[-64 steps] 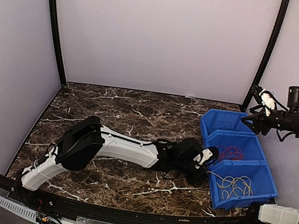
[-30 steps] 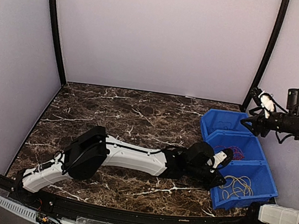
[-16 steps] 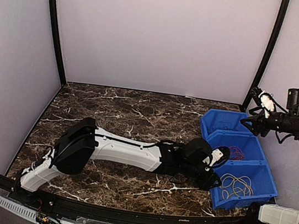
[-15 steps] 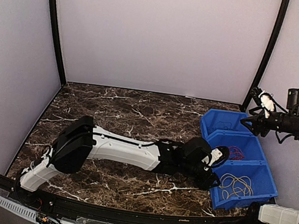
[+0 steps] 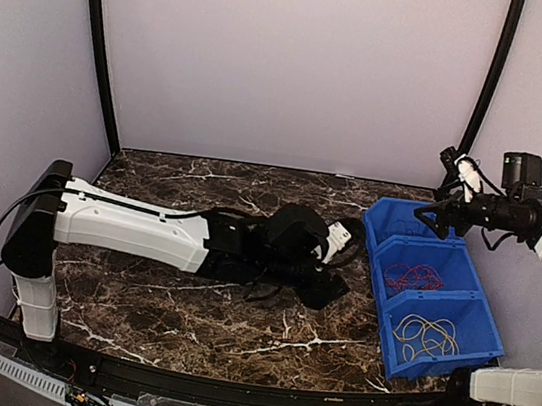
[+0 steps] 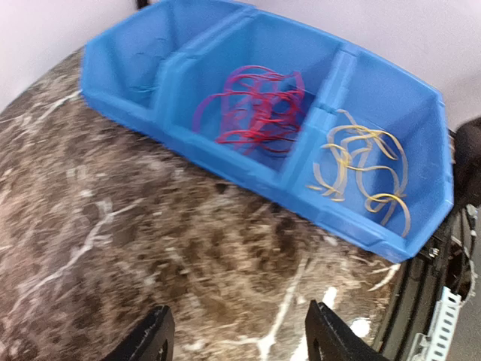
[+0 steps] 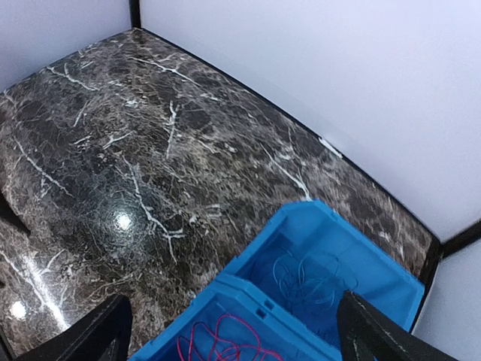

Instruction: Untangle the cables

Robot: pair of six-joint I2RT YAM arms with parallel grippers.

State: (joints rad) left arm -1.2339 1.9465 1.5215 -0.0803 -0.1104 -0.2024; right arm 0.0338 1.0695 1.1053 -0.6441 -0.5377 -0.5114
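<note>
A blue bin point(image 5: 435, 363), divided into three compartments in a row, is shown at the right side of a dark, white-veined marble table point(image 5: 166, 299). The table is enclosed by pale lilac walls point(image 5: 290, 64), and black posts point(image 5: 97, 37) are seen at the rear corners.

In the left wrist view only the fingertips of the left gripper point(image 6: 237, 340) were shown, cut off by the lower edge. The bin point(image 6: 248, 174) at the desk's point(image 6: 98, 226) right edge was blurred. In the right wrist view the red cable point(image 7: 216, 338) was cut off below. The blue cable point(image 7: 308, 274) was too faint to be traced from above.
</note>
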